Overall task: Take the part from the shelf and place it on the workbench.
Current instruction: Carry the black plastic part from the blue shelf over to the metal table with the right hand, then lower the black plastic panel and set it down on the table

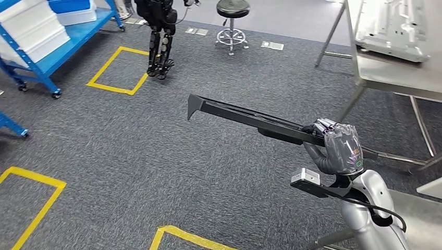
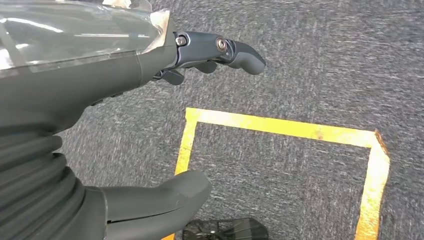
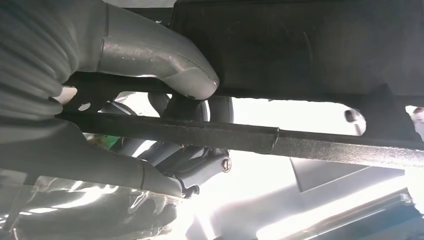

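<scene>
Head view has the part (image 1: 245,117), a long black rail-like piece, gripped by the right hand (image 1: 339,148) near one end, so most of its length juts out past the hand, over the grey carpet (image 1: 156,172). Its long axis runs level and slightly away from the workbench (image 1: 396,75), which stands beyond the hand on the held end's side; swinging the far tip round looks to be what the placing turns on. Right wrist view confirms the thumb (image 3: 165,60) and fingers wrapped round the bar. The left hand (image 2: 125,125) hangs empty, fingers apart, over yellow floor tape (image 2: 280,127). The workbench is cut off by the frame.
</scene>
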Controlling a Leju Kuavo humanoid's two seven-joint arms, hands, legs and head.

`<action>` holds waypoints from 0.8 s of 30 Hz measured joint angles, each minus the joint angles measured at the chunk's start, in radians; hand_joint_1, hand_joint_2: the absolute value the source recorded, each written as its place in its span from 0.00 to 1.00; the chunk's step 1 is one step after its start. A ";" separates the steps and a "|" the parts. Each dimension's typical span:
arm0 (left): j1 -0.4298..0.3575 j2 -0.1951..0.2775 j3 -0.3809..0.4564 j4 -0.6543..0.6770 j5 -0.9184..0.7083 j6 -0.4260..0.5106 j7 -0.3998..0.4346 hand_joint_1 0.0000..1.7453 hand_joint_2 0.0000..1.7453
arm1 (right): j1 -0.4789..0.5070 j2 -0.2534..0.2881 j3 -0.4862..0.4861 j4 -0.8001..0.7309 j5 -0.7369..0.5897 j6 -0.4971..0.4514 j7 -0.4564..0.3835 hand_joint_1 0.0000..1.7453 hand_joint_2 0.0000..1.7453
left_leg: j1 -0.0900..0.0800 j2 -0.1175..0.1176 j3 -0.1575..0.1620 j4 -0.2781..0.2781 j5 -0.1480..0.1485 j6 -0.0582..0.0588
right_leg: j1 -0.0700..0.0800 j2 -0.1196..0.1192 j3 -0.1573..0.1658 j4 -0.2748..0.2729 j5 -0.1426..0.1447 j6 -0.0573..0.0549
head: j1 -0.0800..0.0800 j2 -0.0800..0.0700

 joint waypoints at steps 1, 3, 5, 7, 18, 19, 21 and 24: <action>0.000 0.000 0.000 0.000 0.000 0.000 0.000 0.00 1.00 | 0.000 0.000 0.000 0.000 0.001 0.000 0.001 1.00 1.00 | 0.000 -0.008 0.028 -0.060 0.039 0.005 | 0.001 0.014 0.001 0.000 0.001 0.000 | 0.000 0.000; 0.000 0.000 0.000 0.000 0.000 0.000 0.000 0.00 1.00 | -0.001 0.001 0.000 0.000 0.004 0.000 0.002 1.00 1.00 | 0.001 -0.049 0.095 -0.202 0.106 0.016 | 0.003 0.037 0.001 0.001 0.004 0.005 | 0.000 0.000; -0.001 0.000 0.000 0.000 -0.001 0.000 0.000 0.00 1.00 | -0.001 0.002 0.001 0.000 0.010 0.000 0.005 1.00 1.00 | -0.003 -0.070 0.123 -0.264 0.127 0.022 | 0.003 0.057 -0.006 0.002 0.009 0.014 | 0.001 0.000; -0.003 -0.003 -0.001 0.000 -0.002 0.000 0.001 0.00 1.00 | 0.003 0.001 0.000 -0.001 0.012 -0.001 0.006 1.00 1.00 | -0.006 -0.047 0.124 -0.273 0.133 0.029 | 0.005 0.075 -0.017 -0.001 0.017 0.027 | 0.001 0.000; -0.004 -0.008 0.000 0.000 0.001 0.001 0.005 0.00 1.00 | 0.010 0.000 -0.005 -0.003 0.014 0.017 0.016 1.00 1.00 | -0.013 0.095 0.126 -0.294 0.149 0.039 | -0.004 -0.099 -0.025 0.079 -0.040 0.061 | 0.010 0.000; -0.004 -0.007 0.000 0.000 0.001 0.001 0.004 0.00 1.00 | 0.010 0.000 -0.005 -0.004 0.014 0.018 0.016 1.00 1.00 | -0.017 0.104 0.127 -0.290 0.145 0.033 | -0.001 -0.115 0.004 0.028 -0.027 0.058 | 0.009 0.000; -0.004 -0.006 0.000 0.000 0.002 0.001 0.002 0.00 1.00 | 0.011 0.000 -0.006 -0.004 0.014 0.019 0.016 1.00 1.00 | -0.022 0.123 0.129 -0.287 0.139 0.023 | 0.007 -0.114 0.017 0.000 -0.022 0.046 | 0.007 0.000; -0.004 -0.006 0.000 0.000 0.006 0.001 -0.002 0.00 1.00 | 0.015 -0.001 -0.008 -0.006 0.013 0.020 0.016 1.00 1.00 | -0.012 0.107 0.123 -0.264 0.116 0.010 | -0.002 -0.078 0.014 -0.002 -0.014 0.025 | 0.004 0.000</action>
